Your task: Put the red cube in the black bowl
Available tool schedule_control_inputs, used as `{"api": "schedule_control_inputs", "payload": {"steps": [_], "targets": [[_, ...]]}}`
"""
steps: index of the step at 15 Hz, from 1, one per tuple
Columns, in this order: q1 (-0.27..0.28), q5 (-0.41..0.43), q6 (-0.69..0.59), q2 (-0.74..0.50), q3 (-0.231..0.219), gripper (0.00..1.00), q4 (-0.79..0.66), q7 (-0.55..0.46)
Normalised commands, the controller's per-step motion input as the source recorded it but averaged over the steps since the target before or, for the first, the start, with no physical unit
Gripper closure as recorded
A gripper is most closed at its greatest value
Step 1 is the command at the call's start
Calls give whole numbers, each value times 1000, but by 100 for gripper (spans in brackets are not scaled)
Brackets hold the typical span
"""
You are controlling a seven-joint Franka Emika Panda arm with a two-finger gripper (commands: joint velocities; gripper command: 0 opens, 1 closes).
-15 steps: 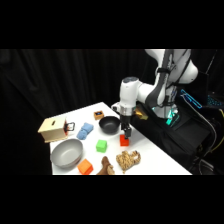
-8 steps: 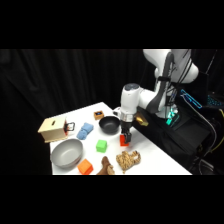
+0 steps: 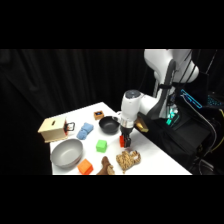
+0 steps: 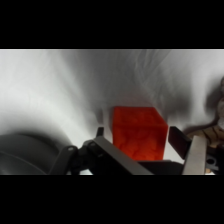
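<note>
My jaws straddle the small bright red cube on the white worktop, spread, not yet clenched, aligned for transfer to the glossy black bowl

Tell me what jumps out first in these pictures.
The red cube is near the middle of the wrist view, sitting between the gripper fingers, which stand on either side of it. In the side view the white arm comes down right of the black bowl, near the table's middle.
</note>
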Motion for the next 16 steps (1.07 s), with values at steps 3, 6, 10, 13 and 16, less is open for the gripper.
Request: {"api": "schedule_control_inputs", "payload": {"steps": [3, 6, 10, 13, 16], "targets": [[160, -27, 73, 63, -188, 0, 46, 97], [138, -10, 51, -11, -115, 25, 29, 74], [12, 69, 27, -59, 43, 59, 16, 6], [-21, 86, -41, -95, 76, 70, 3, -14], [-7, 30, -267, -284, 78, 72, -53, -66]]}}
